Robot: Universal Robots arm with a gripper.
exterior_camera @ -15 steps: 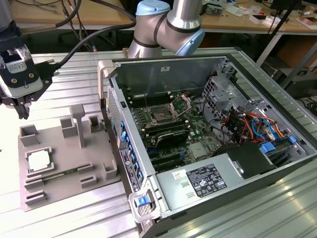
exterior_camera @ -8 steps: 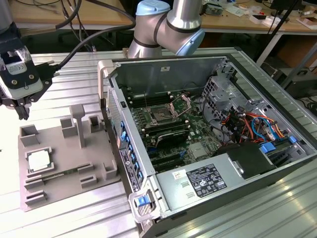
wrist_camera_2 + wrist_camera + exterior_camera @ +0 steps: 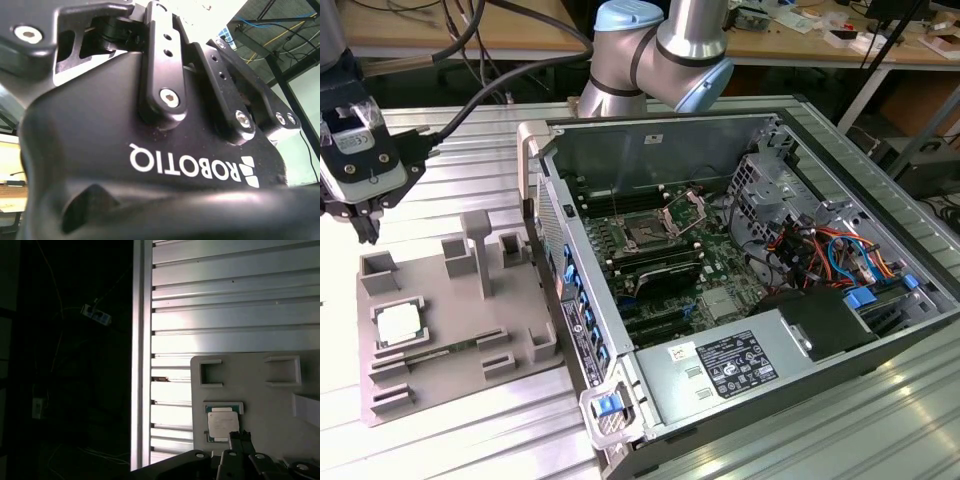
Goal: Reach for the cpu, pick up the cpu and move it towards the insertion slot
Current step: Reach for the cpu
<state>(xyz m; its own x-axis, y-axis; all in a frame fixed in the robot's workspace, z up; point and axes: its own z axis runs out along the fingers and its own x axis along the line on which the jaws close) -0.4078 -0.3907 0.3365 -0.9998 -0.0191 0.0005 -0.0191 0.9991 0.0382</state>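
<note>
One gripper (image 3: 365, 228): clenched, its fingertips (image 3: 235, 439) pressed together on nothing; it hangs over the slatted metal table (image 3: 450, 175), beside the grey fixture (image 3: 460, 320) and apart from the cpu (image 3: 398, 322).
Cpu: lies flat in a square recess of the grey fixture (pale top up), at the exterior view's left.
Insertion slot (image 3: 645, 235): sits inside the open computer case (image 3: 660, 125), well apart from the cpu, toward the exterior view's right.

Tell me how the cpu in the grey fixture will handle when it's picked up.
Probably stiff: the cpu is a thin flat square plate. Likely light and unlikely to roll, lying flat in its recess of the grey fixture. Its smooth pale top and thin edges may be slippery to grip.
</note>
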